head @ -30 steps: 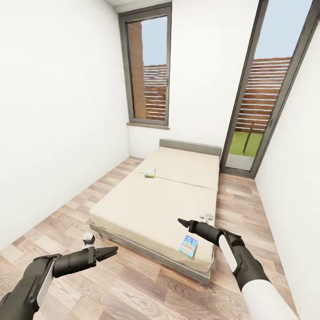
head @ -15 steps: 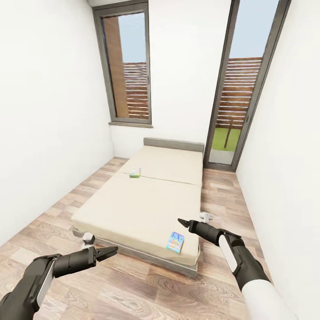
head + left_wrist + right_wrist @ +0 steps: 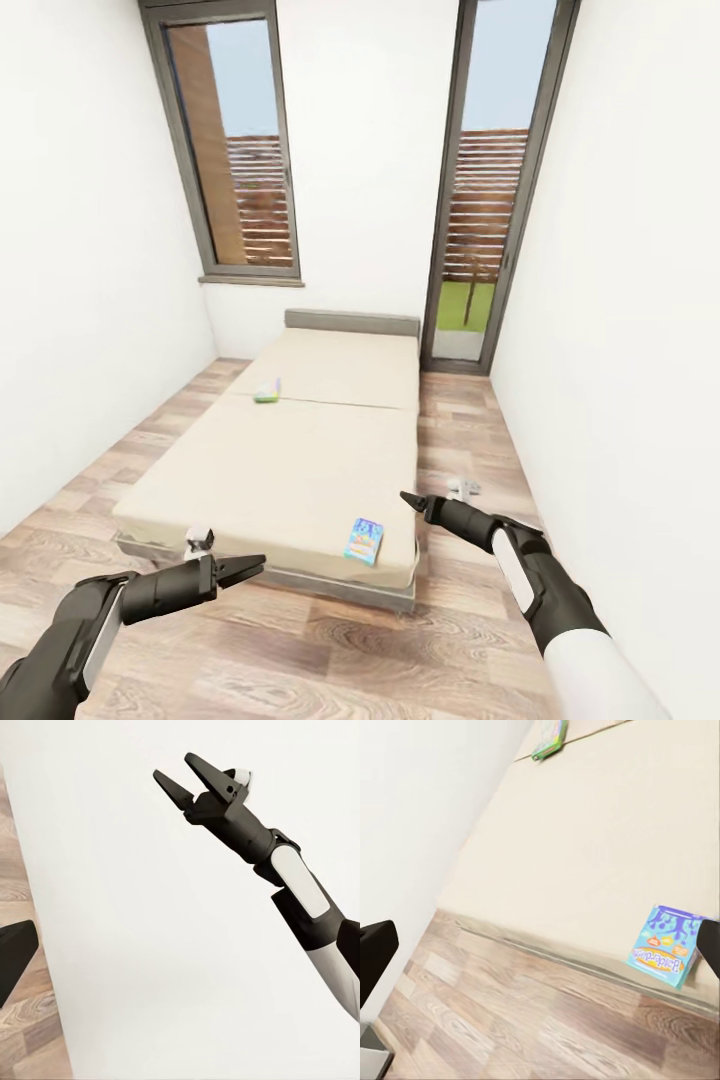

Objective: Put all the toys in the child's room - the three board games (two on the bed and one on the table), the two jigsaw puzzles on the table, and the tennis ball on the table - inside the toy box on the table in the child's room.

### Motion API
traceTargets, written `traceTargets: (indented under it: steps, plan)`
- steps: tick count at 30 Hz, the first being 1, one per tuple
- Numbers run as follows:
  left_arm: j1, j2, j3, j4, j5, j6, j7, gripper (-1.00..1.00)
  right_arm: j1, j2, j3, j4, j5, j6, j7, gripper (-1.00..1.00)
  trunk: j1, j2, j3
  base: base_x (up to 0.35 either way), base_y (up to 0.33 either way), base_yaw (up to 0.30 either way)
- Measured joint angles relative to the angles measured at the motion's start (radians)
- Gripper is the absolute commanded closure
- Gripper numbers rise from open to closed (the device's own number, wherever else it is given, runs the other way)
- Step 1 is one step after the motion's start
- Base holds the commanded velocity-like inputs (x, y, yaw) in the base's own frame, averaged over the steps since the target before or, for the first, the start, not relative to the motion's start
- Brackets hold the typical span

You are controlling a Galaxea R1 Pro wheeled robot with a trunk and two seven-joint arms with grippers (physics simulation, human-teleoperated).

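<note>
White walls and tall dark-framed windows close in a narrow room, with the bed (image 3: 290, 450) running lengthwise away from me across the plank floor. Two board games lie on its mattress: the light blue one (image 3: 364, 540) at the near corner, its long axis pointing up the bed, and the green-edged one (image 3: 267, 391) farther off, about halfway up the bed. My right gripper (image 3: 410, 500) hangs just beside the blue box, slightly past it toward the right, jaws parted and empty. My left gripper (image 3: 250, 566) hovers over the floor short of the bed frame, jaws open and empty. I judge the right arm the nearer one.
</note>
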Motion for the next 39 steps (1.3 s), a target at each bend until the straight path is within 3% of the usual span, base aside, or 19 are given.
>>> traceTargets:
  steps: [39]
  plan:
    - [0.000,0.000,0.000,0.000,0.001,0.000,0.000,-1.00,0.000,0.000,0.004,0.000,0.001,-0.003,0.002,-1.00,0.000,0.000,-0.002,0.000,0.000,-0.018]
